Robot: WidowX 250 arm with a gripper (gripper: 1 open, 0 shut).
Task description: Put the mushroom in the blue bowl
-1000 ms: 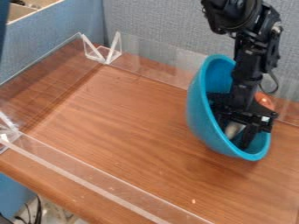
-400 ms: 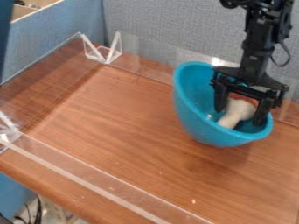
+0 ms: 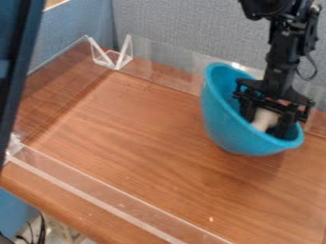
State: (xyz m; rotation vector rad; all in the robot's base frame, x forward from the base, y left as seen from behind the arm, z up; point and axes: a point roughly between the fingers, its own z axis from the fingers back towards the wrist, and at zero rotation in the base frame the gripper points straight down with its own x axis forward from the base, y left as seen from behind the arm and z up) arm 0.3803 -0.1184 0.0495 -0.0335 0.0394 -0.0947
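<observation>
Camera view from the front corner gives me the wooden table (image 3: 114, 133) first, a reddish-brown top with a clear acrylic wall (image 3: 71, 181) running along its near and left edges and a blue partition (image 3: 178, 24) behind it. At the far left corner I can see a pair of small clear brackets (image 3: 112, 52) standing on the table.

On the right side of the table sits the blue bowl (image 3: 230, 119), tipped so that its opening faces up and toward the right. My black arm (image 3: 291, 38) comes down from the top right, and the gripper (image 3: 270, 107) hangs pointing straight down inside the bowl. I read its black fingers (image 3: 242, 98) as standing apart, one on each side of the mushroom (image 3: 264, 118), which shows as a pale cream shape low in the bowl between them. Whether the fingers touch the mushroom I cannot tell from this angle.
</observation>
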